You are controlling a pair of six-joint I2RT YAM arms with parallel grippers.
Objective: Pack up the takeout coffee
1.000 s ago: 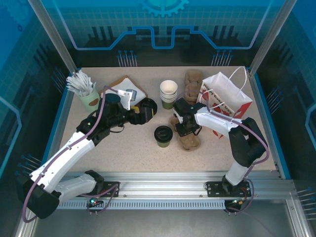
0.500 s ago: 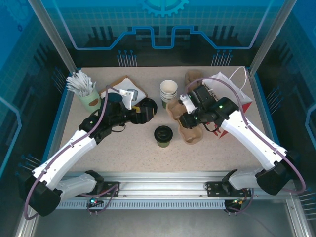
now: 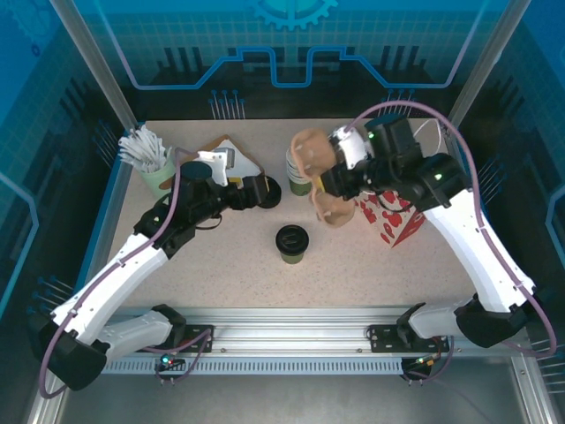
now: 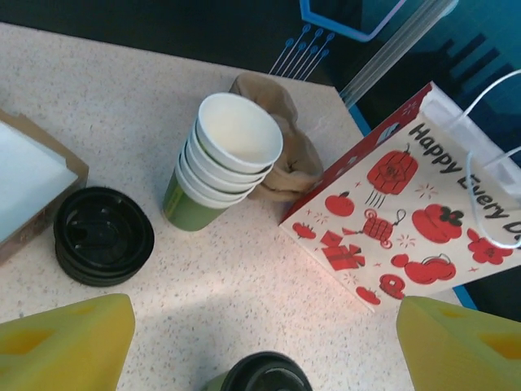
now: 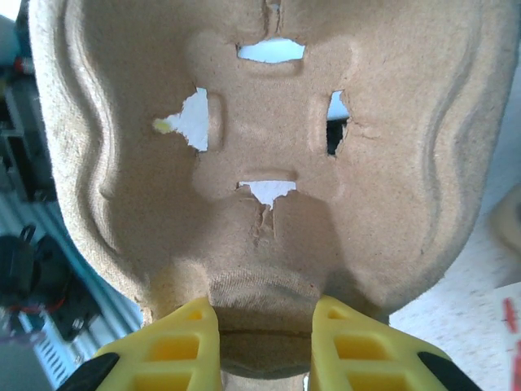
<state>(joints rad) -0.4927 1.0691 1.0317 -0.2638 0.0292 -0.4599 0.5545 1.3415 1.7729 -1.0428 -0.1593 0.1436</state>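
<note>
Top external view places the takeout coffee [image 3: 292, 242] upright mid-way across the table [image 3: 221, 265], apart from both arms. Right wrist view adds the grip: right claw [image 5: 264, 326] pinched narrowly on a pulp carrier [image 5: 260, 163] edge. Left claw [image 4: 264, 334] gapes wide, empty.

Seen from the left gripper [image 3: 254, 191], the stack of cups [image 4: 224, 159] stands straight ahead on the table [image 4: 244, 277]. The pile of lids [image 4: 103, 235] lies ahead to the left, the paper bag [image 4: 415, 220] stands ahead to the right, and the takeout coffee [image 4: 264, 373] is nearest, low between the fingers. A cup carrier [image 4: 285, 147] lies just behind the stack, between it and the bag, and a second cup carrier [image 5: 260, 163] sits between the fingers of the right gripper [image 5: 264, 326], above the table.
</note>
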